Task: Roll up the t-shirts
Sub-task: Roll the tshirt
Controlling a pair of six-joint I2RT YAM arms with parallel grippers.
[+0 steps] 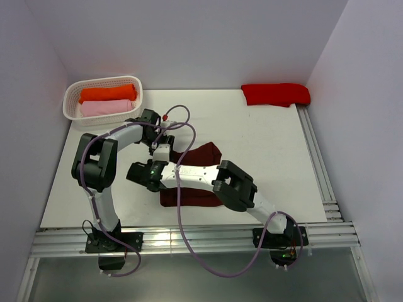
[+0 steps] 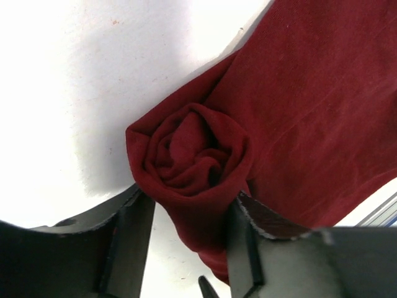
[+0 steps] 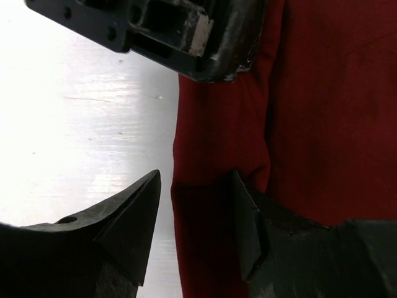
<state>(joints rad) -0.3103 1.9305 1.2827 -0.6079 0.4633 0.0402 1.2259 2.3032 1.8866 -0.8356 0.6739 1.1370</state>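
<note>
- Desk [image 1: 264, 151]: white surface, seen from above, with both arm bases at its 6 o'clock edge.
- Maroon t-shirt [image 1: 203, 154]: lies near the middle of the desk, largely covered by the two arms. Its 9 o'clock side is rolled into a tight spiral [image 2: 195, 149], whose end faces the left wrist camera; the rest of the cloth lies flat toward 3 o'clock.
- Left gripper [image 2: 192, 202]: open, its two fingers straddling the rolled end. One finger [image 2: 248, 242] touches the cloth, while bare desk shows between the other finger [image 2: 127, 239] and the roll.
- Right gripper [image 3: 197, 180]: open, straddling the rolled edge further along. One finger [image 3: 254, 233] rests over the cloth; the other [image 3: 127, 226] stands just beside it with a strip of desk between. Whether either finger presses the cloth is hard to judge from this close.
- The left gripper's dark body shows at 12 o'clock in the right wrist view, close above the same roll.
- Basket [image 1: 104, 81]: white, at the desk's 10 o'clock corner, holding a rolled orange t-shirt [image 1: 107, 94] and a rolled pink t-shirt [image 1: 107, 107] side by side.
- Red t-shirt [image 1: 275, 94]: folded, at the 1 o'clock edge, well apart from the arms.
</note>
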